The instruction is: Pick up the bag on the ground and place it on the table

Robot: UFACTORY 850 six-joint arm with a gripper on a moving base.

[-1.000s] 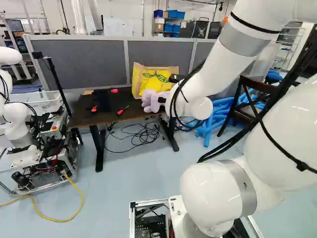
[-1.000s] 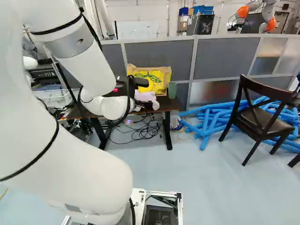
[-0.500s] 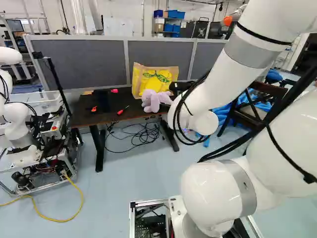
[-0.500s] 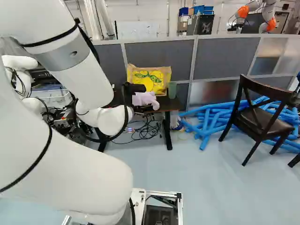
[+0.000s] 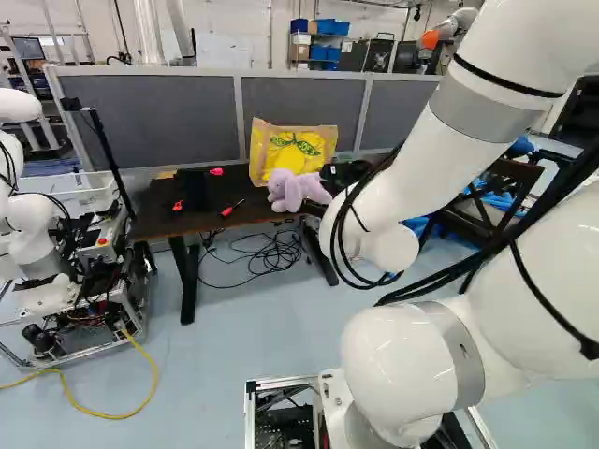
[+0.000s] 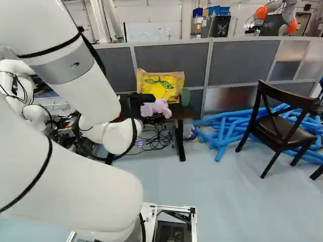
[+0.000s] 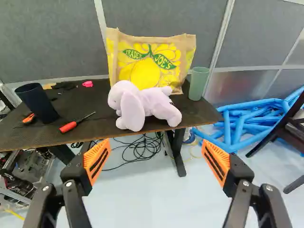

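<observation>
Gripper (image 6: 143, 99): the wrist view shows its two orange-padded fingers spread wide, with nothing pinched; the base views do not resolve the pads. Bag (image 7: 147, 61): yellow with lemon print, upright on the far side of the table (image 7: 102, 110), in front of the grey divider (image 7: 161, 16); visible in all three views. Whether it touches the divider, cannot tell. Plush toy (image 7: 145, 105), lilac, lies just on the near side of the bag and hides part of its lower front. Green cup (image 7: 198, 83) to the right of the bag: seen in wrist and right base views only. Dark cup (image 7: 37, 103), left end of table: clear in the wrist view. Red screwdriver (image 7: 71, 126) left of the toy: wrist and left base views. Yellow cable (image 5: 103, 413) on the floor, near left: its full curve shows only in the left base view.
</observation>
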